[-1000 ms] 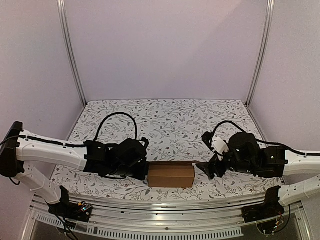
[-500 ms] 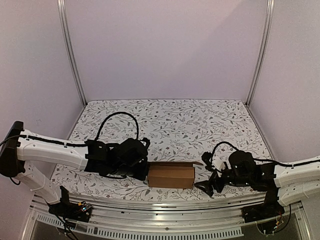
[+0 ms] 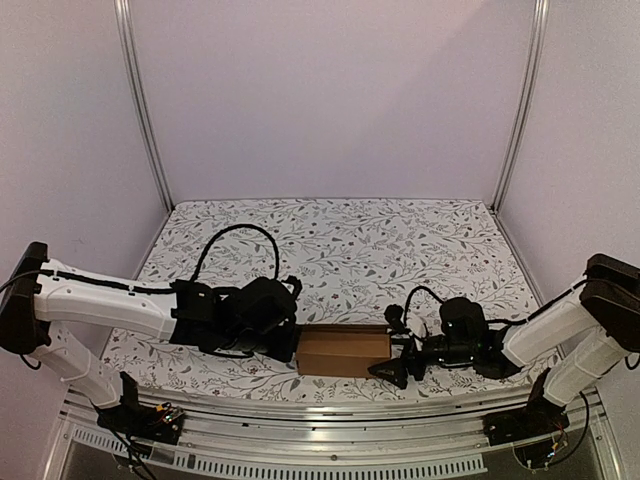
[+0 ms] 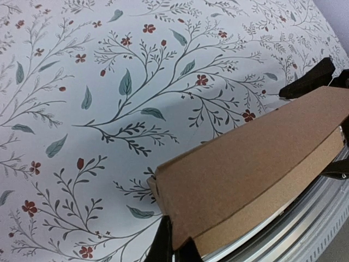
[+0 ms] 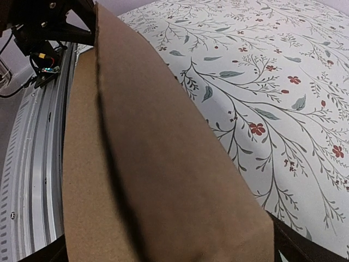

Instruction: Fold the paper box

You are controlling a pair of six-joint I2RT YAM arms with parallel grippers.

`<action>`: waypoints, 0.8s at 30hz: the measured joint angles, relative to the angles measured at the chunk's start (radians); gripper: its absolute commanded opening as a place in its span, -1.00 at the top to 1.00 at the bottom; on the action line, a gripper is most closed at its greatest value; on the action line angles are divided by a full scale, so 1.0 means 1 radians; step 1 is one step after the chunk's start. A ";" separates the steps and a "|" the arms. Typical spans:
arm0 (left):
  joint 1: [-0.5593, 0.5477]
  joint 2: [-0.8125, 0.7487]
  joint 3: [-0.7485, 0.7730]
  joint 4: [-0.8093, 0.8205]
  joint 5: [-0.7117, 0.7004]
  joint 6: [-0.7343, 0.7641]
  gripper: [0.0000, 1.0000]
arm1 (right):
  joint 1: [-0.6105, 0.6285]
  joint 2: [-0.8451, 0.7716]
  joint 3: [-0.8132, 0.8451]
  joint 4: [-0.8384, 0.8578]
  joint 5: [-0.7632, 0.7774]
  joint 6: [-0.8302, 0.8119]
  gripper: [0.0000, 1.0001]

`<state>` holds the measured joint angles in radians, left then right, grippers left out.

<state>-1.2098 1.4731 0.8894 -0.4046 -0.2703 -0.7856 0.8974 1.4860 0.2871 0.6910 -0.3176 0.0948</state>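
Your paper box (image 3: 343, 350) is a plain brown carton of thin matte cardboard, narrow and rectangular, lying lengthwise on the counter (image 3: 340, 250), whose cloth is white with printed leafy sprigs and small red flowers; a ribbed metal rail (image 3: 330, 415) runs just on the near side of the box. Your left gripper (image 3: 288, 345) sits against the box's left end, pressed together. The left wrist view adds what the overhead cannot: the box (image 4: 256, 158) has a crisp folded top edge and a slightly bowed near face, and its near-left corner runs down between the left gripper's (image 4: 175, 243) black tips, which pinch that thin cardboard. Your right gripper (image 3: 392, 358) is at the box's right end, spread wide. In the right wrist view the box (image 5: 152, 164) fills most of the frame, soft with blur, a dark crease running along its length, with a black finger at each lower corner either side of it; you cannot tell whether they touch the cardboard
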 measured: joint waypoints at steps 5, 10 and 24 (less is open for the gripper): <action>-0.001 -0.001 0.000 0.000 0.000 0.000 1.00 | -0.001 0.080 0.002 0.115 -0.033 -0.009 -0.98; -0.001 -0.001 0.000 0.000 0.001 0.001 1.00 | -0.001 0.080 0.004 0.150 -0.036 -0.027 -0.89; -0.001 0.003 0.010 -0.015 0.001 0.009 1.00 | 0.047 0.071 0.008 0.129 -0.006 -0.055 -0.22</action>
<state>-1.2110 1.4761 0.8989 -0.4194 -0.2695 -0.7765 0.9447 1.5570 0.2947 0.8196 -0.3241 0.0395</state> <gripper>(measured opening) 0.008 0.674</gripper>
